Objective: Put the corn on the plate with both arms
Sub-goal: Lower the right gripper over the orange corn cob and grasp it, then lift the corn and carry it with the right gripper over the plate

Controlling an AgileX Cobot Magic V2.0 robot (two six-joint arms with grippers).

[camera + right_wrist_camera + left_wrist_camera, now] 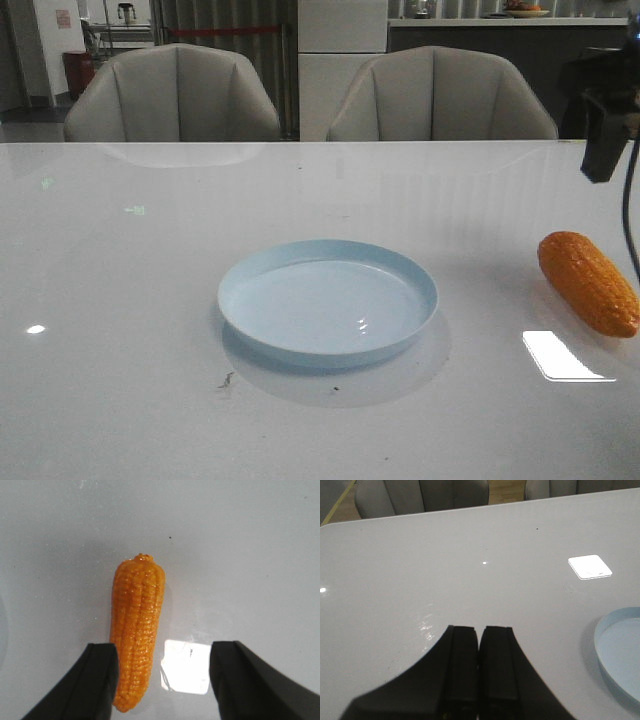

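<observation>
The corn (588,282) lay on the white table (120,300) well off to the right of the plate (327,310), untouched, its length running slantwise toward the table's near right side. The right gripper (162,680) hung above it with its fingers spread wide, but off-centre: in the wrist view the cob sat close by one finger (97,680) instead of midway between the two. To my eye the job at that moment was the pick, and it wanted the wrist shifted sideways until the cob's thick middle lay between the pads, then a straight drop and a close across the width, since bumpy plastic would likely roll if nudged from one side. The left gripper (479,670) had its fingers pressed together over bare table, the plate's rim just at the edge of its view. Nothing stood between corn and plate; two chairs (175,95) waited behind the table, and bright ceiling-light glare sat beside the cob.
</observation>
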